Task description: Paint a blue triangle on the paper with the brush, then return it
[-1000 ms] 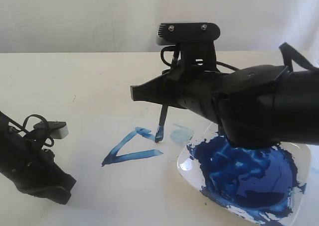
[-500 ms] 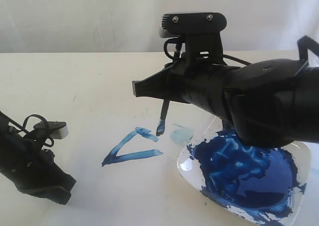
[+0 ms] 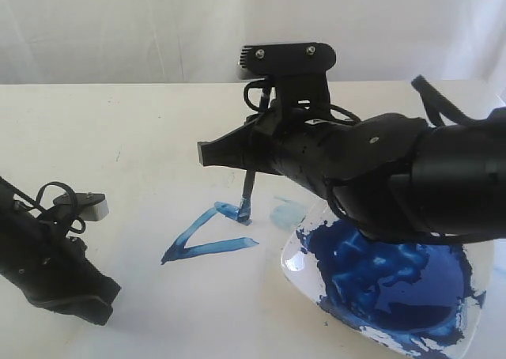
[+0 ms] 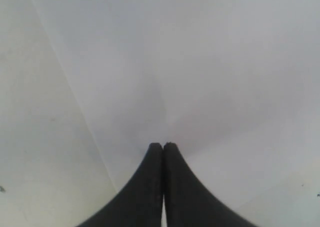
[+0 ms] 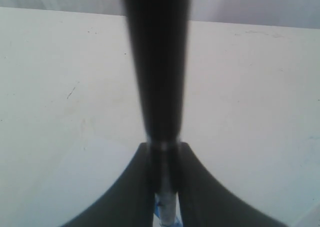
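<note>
Brush [image 3: 247, 191] near-upright, clamped between right gripper [image 3: 215, 152] jaws. Its blue tip apparently touches the unfinished side of the blue triangle [image 3: 207, 249] on the paper [image 3: 198, 304], just left of paint dish [image 3: 289, 258]. Left gripper [image 4: 163, 148] jaws closed, empty, near left.

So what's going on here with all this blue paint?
A two-armed robot is painting. Its right gripper holds the brush nearly upright, tip down partway along one side of the blue triangle on the paper. The side nearest the paint dish looks only partly painted. The left gripper is shut, empty, and off to the side.
</note>
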You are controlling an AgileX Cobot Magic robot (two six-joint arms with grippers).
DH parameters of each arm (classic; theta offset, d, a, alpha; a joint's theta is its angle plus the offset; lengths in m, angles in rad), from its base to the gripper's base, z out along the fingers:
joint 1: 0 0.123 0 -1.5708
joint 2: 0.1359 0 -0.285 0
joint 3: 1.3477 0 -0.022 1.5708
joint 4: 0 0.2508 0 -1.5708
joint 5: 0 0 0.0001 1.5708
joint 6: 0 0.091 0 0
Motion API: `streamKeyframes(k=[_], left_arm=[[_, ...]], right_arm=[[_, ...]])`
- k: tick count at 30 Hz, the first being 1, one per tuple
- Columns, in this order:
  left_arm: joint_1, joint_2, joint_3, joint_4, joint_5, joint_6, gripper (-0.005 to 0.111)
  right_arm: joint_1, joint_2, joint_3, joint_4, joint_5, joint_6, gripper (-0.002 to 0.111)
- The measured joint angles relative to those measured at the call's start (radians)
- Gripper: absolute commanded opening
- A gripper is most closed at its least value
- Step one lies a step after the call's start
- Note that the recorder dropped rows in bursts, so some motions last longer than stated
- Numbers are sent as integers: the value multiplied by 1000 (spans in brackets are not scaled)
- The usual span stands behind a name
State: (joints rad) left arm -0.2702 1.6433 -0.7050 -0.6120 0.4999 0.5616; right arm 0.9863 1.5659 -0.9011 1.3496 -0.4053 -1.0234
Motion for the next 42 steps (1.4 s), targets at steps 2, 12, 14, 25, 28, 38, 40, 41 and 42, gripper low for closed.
streamKeyframes(k=[2, 12, 14, 25, 28, 38, 40, 41, 42], left_arm=[[0, 0, 0, 0, 0, 0, 0], [0, 0, 0, 0, 0, 0, 0], [0, 0, 0, 0, 0, 0, 0], [0, 0, 0, 0, 0, 0, 0], [0, 0, 0, 0, 0, 0, 0], [0, 0, 0, -12, 0, 0, 0], [0, 0, 0, -14, 0, 0, 0], [0, 0, 0, -14, 0, 0, 0], [0, 0, 0, -14, 0, 0, 0]], right_arm=[[0, 0, 0, 18, 0, -20, 0], [0, -24, 0, 217, 0, -217, 0], [0, -31, 0, 248, 0, -244, 0], [0, -68, 0, 384, -4, -402, 0], [0, -85, 4, 393, -11, -432, 0], [0, -102, 16, 401, 3, -441, 0], [0, -102, 16, 401, 8, -441, 0], [0, -102, 16, 401, 8, -441, 0], [0, -102, 16, 401, 9, -441, 0]])
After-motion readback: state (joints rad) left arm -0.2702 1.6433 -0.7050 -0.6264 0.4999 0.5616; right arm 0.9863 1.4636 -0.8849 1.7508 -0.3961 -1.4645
